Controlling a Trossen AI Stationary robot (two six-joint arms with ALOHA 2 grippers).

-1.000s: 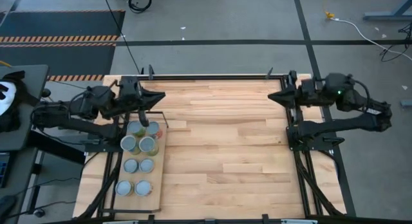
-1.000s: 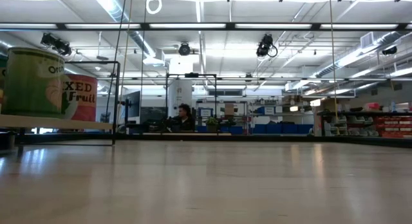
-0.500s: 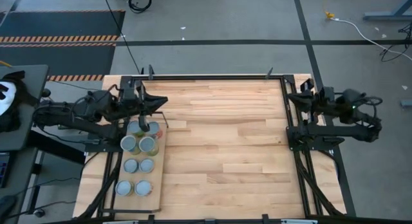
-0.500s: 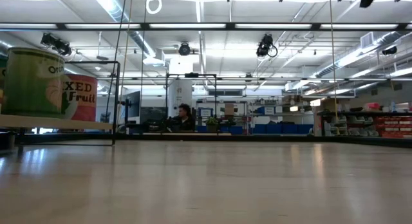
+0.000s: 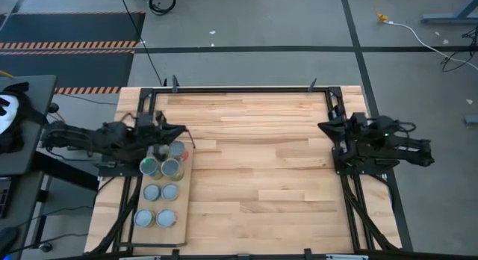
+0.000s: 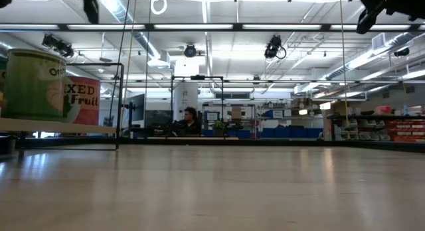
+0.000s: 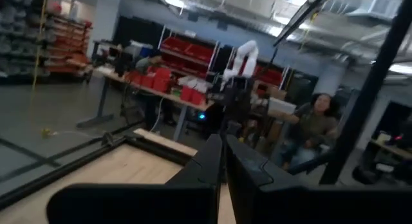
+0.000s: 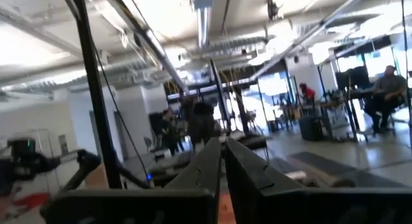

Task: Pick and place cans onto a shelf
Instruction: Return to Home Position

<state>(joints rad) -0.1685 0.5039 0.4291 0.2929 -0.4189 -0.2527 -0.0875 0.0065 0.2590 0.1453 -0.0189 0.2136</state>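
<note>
**Overhead, two arms sit folded at the table edges with cans lined up on the shelf**

Seen from above, the plank tabletop [image 5: 254,170] fills the middle of the scene. The left arm [image 5: 82,138] lies folded along the table's left edge. The right arm [image 5: 396,144] is folded at the right edge, well apart from everything else.

The shelf [image 5: 183,206], a pale board in a thin black frame, runs along the left side of the table. The cans [image 5: 170,191] stand upright on it in two rows, silvery lids facing up. The left arm partly covers the cans at the far end. From table height, a green can [image 6: 26,85] and a red fruit can [image 6: 83,98] stand side by side on the board.

The left gripper [image 5: 178,130] hangs above the shelf's far end, its fingers [image 7: 205,166] pressed together on nothing. The right gripper [image 5: 326,128] points inward over the right edge, its fingers [image 8: 206,163] likewise together and empty.
</note>
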